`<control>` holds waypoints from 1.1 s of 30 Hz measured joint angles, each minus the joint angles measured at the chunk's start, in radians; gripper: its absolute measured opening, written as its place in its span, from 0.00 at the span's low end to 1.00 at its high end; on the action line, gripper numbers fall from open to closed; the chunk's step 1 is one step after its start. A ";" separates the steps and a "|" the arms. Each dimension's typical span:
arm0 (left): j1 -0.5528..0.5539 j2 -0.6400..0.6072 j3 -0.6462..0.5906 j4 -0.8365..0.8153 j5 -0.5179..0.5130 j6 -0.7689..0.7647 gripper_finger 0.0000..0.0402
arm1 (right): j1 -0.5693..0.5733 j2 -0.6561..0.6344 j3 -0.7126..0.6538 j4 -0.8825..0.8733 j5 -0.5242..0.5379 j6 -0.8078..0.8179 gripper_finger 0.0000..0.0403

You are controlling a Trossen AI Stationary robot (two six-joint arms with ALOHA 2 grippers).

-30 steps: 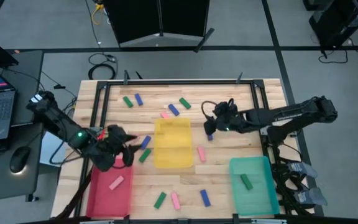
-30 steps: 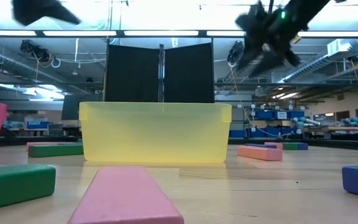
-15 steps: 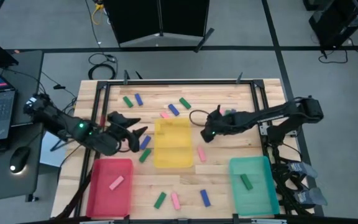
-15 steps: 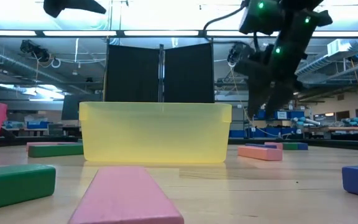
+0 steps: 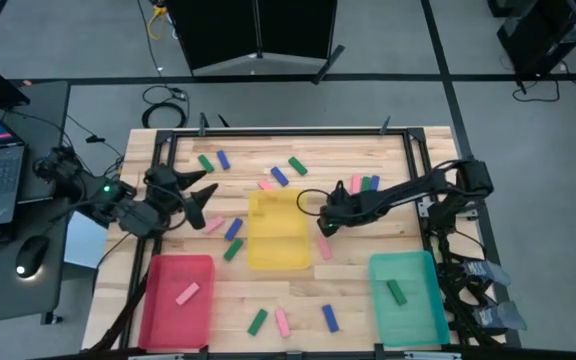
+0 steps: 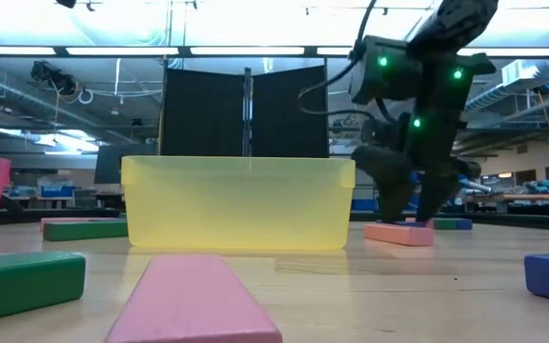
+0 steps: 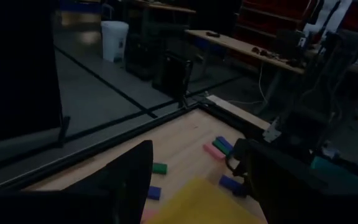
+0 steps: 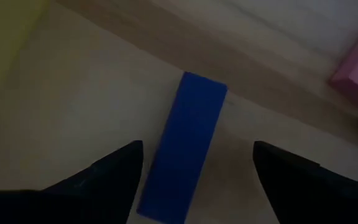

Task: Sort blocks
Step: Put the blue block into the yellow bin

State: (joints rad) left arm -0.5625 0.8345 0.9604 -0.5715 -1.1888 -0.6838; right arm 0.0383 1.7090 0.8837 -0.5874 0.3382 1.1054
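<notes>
Right gripper spread wide, straddling blue block just beside yellow tray; best lowered centred, squeezed across short sides.

You see pink, green and blue blocks scattered on a pale wood table, with a red tray, a yellow tray and a teal tray. Both arms are dark.
</notes>
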 joint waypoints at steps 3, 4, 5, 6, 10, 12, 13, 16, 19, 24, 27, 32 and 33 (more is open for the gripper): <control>-0.003 0.002 -0.001 -0.008 -0.016 0.000 0.65 | 0.001 0.024 0.004 0.011 0.004 0.006 0.69; -0.003 0.002 -0.001 -0.009 -0.023 0.000 0.65 | 0.001 0.032 0.005 0.015 0.002 0.006 0.66; -0.003 0.003 -0.001 -0.009 -0.027 0.000 0.65 | 0.002 0.035 0.005 0.017 -0.003 0.006 0.62; -0.003 0.005 -0.001 -0.009 -0.033 0.000 0.65 | 0.001 0.035 0.005 0.018 -0.008 0.005 0.58; -0.003 0.008 -0.001 -0.009 -0.058 -0.001 0.65 | 0.001 0.025 0.003 0.023 -0.011 -0.001 0.38; -0.003 0.009 -0.001 -0.009 -0.058 -0.001 0.65 | 0.000 0.016 0.001 0.017 -0.005 -0.004 0.29; -0.003 0.009 -0.001 -0.010 -0.058 -0.002 0.65 | 0.000 0.013 0.001 0.015 0.002 -0.006 0.29; -0.003 0.016 -0.001 -0.011 -0.060 -0.004 0.65 | 0.000 0.005 -0.002 0.001 0.026 -0.019 0.29; -0.003 0.022 -0.001 -0.013 -0.060 -0.014 0.65 | 0.001 -0.024 -0.004 -0.005 0.059 -0.033 0.29; 0.000 0.028 -0.001 -0.103 -0.048 -0.150 0.65 | 0.035 -0.134 -0.003 0.037 0.152 -0.096 0.29; 0.022 0.047 -0.001 -0.174 -0.023 -0.251 0.65 | 0.068 -0.204 -0.003 0.174 0.189 -0.219 0.29; 0.132 0.099 -0.001 -0.244 0.089 -0.347 0.65 | 0.122 -0.238 -0.002 0.580 0.186 -0.459 0.29; 0.163 0.113 -0.001 -0.258 0.123 -0.359 0.65 | 0.130 -0.229 -0.001 0.658 0.182 -0.495 0.29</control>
State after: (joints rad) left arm -0.3993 0.9470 0.9592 -0.8293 -1.0658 -1.0432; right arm 0.1682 1.4803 0.8825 0.0710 0.5198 0.6106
